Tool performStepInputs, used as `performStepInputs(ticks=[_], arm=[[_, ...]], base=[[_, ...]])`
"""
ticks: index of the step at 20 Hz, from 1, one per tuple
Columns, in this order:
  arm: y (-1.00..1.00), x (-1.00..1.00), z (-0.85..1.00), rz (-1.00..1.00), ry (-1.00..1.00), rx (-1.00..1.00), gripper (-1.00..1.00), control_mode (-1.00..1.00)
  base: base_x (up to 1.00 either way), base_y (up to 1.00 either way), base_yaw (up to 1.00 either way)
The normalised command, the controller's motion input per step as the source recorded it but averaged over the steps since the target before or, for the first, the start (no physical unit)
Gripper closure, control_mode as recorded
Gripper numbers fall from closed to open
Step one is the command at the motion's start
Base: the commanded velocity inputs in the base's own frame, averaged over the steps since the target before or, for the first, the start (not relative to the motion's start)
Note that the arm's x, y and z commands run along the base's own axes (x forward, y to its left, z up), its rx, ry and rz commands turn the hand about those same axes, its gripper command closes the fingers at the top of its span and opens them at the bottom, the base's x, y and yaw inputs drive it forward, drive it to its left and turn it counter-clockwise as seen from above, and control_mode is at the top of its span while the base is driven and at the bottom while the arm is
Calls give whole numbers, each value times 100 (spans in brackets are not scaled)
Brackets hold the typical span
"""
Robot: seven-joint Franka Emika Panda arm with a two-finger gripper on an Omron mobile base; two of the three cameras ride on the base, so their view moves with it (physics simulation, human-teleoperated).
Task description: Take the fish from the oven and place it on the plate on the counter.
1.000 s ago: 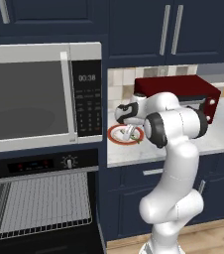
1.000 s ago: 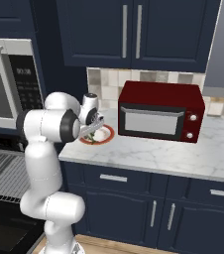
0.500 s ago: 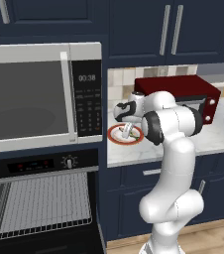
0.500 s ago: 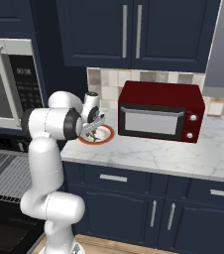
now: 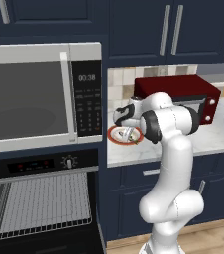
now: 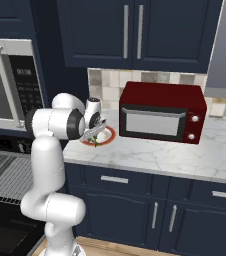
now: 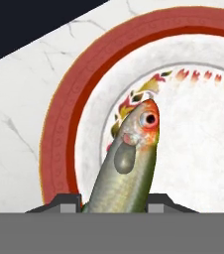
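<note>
A slender greenish-yellow fish (image 7: 131,158) with an orange head sticks out between the two fingertips of my gripper (image 7: 115,201), which is shut on it. The fish hangs just over the white middle of the plate (image 7: 59,139), a round plate with a broad orange-red rim. From the base views, the gripper (image 5: 129,132) (image 6: 96,137) points down at the plate (image 5: 117,135) (image 6: 106,135) on the marbled counter (image 6: 150,155), near its left end. The oven (image 5: 39,163) stands at the lower left with its door open and its wire rack (image 5: 44,203) bare.
A red toaster oven (image 6: 162,111) stands on the counter just right of the plate. The big silver microwave (image 5: 34,96) sits above the oven, left of the plate. Navy wall cabinets (image 6: 135,30) hang overhead. The counter stretches bare to the right (image 6: 210,155).
The hand with the fish has shifted slightly over the plate. The grip has not changed.
</note>
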Motion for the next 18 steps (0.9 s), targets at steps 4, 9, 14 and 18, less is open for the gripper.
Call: performStepInputs(ticks=[4, 9, 14, 18], arm=[[0, 14, 0, 0, 0, 0, 100, -100], [0, 40, 0, 0, 0, 0, 100, -100], [0, 38, 0, 0, 0, 0, 100, -100], [2, 11, 0, 0, 0, 0, 100, -100]], base=[[0, 0, 0], [0, 0, 0], [0, 0, 0], [0, 0, 0]])
